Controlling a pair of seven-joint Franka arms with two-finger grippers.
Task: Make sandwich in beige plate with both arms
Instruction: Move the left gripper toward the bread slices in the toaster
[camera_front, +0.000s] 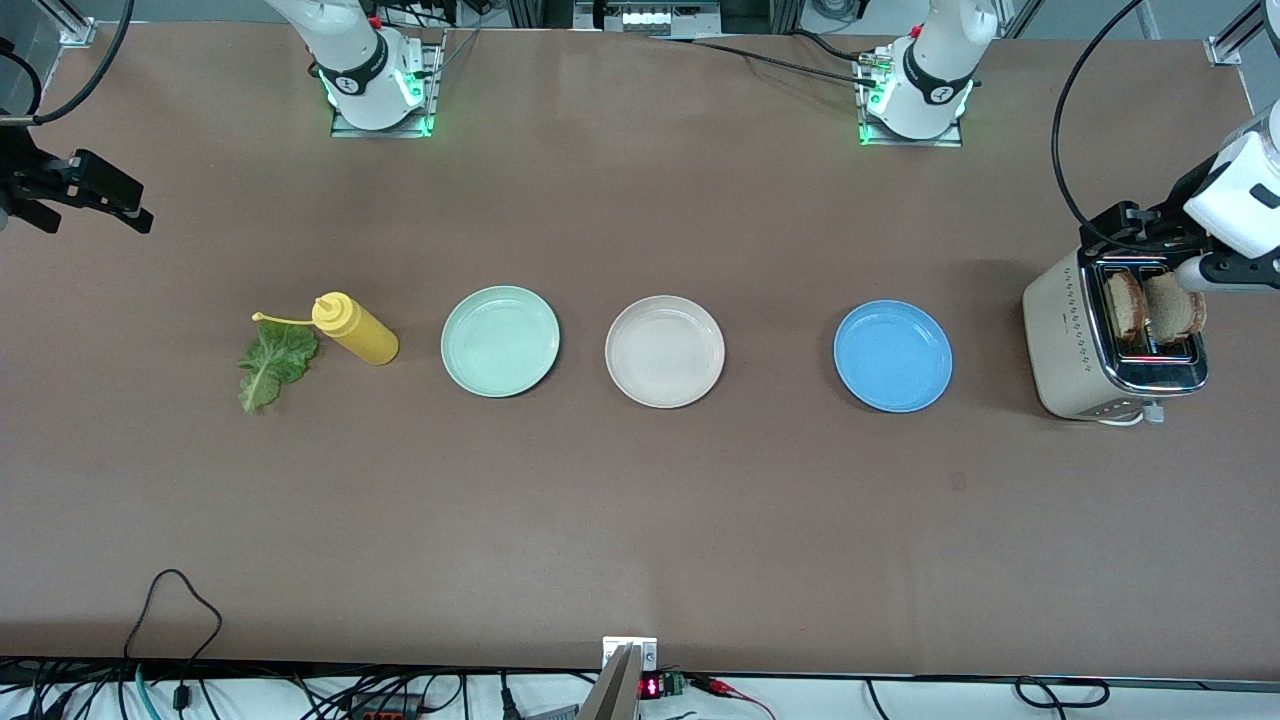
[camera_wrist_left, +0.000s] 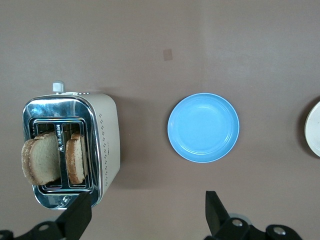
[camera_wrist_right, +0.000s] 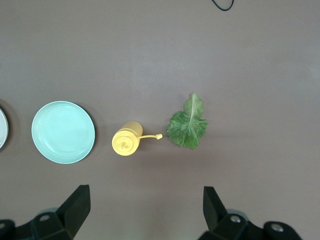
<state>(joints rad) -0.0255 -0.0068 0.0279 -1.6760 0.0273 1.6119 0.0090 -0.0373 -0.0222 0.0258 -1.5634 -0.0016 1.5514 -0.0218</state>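
- Brown matte surface is carrying everything, with three plates sitting in a row across its middle.
- The beige plate is lying bare at the centre of that row, between the mint-green plate toward the right arm's end and the blue plate toward the left arm's end; all three are well apart from one another.
- No sandwich is forming yet: two bread slices are standing upright in the slots of a cream toaster at the left arm's end, and the lettuce leaf is lying flat at the right arm's end, just beside a yellow squeeze bottle standing upright.
- The left gripper is hovering up by the toaster, between it and the blue plate in its wrist view, its fingers spread wide and holding nothing.
- The right gripper is hanging high over the right arm's end, above the bottle and leaf, fingers likewise wide apart and empty.
- Judging from this layout, the first step is fetching a slice: the left gripper should be centring over one slice's top crust, aligning its fingers across the slice's thin faces, and lifting straight up so the bread is not snagging on the slot.
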